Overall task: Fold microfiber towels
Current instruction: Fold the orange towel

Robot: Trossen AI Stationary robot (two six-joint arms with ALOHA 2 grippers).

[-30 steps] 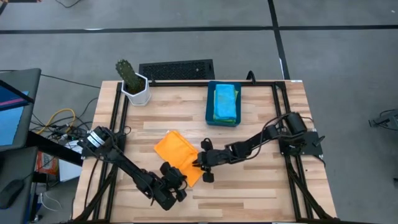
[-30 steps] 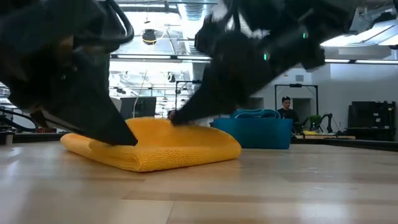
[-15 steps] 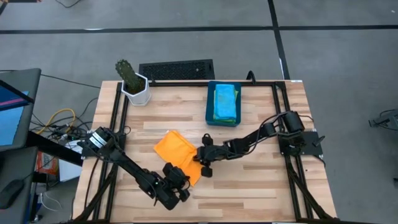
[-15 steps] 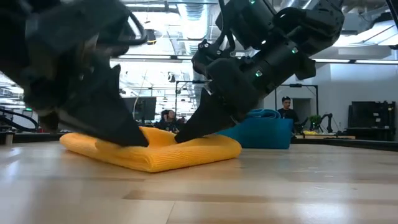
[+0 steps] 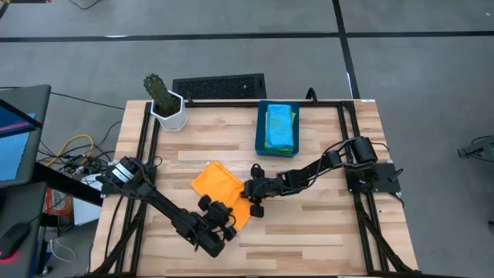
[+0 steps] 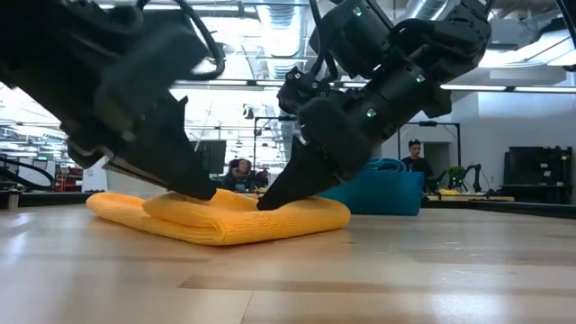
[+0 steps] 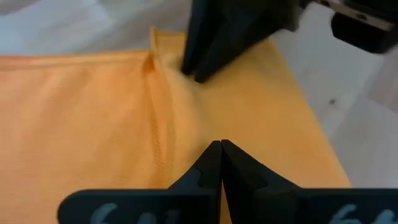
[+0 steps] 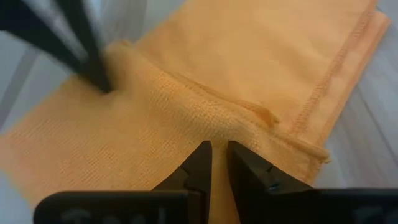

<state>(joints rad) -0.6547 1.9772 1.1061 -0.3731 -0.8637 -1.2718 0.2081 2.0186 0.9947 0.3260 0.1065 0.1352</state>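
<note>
Now both claws sit on the orange towel point(image 5: 220, 188), closer in than half a second ago. Left gripper point(image 7: 221, 151): fingers pressed together, tips down on the cloth, seemingly pinching a bit of it right at the tips, though the pinch itself is hidden. Just ahead of those tips runs a raised ridge of fabric with a stitched hem, and beyond that ridge stands the right gripper's dark finger pair. Right gripper point(image 8: 217, 152): fingers nearly closed with a thin slit between them, tips buried in a bunched fold of the same towel; whether it really grips cloth is unclear. The left gripper's fingers show just past that bunch.

Change: compared with a second ago, the left gripper point(image 5: 221, 218) has slid toward the right gripper point(image 5: 252, 198), and the low view shows the towel's top lying lower and flatter between the two where it stood raised before. Probably the start of another fold, with cloth gathered at the near edge.

Farther out from the right claw, the blue bin point(image 5: 278, 128) holds folded towels, light blue with green showing. A potted cactus point(image 5: 164, 103) stands well off at the table corner.
</note>
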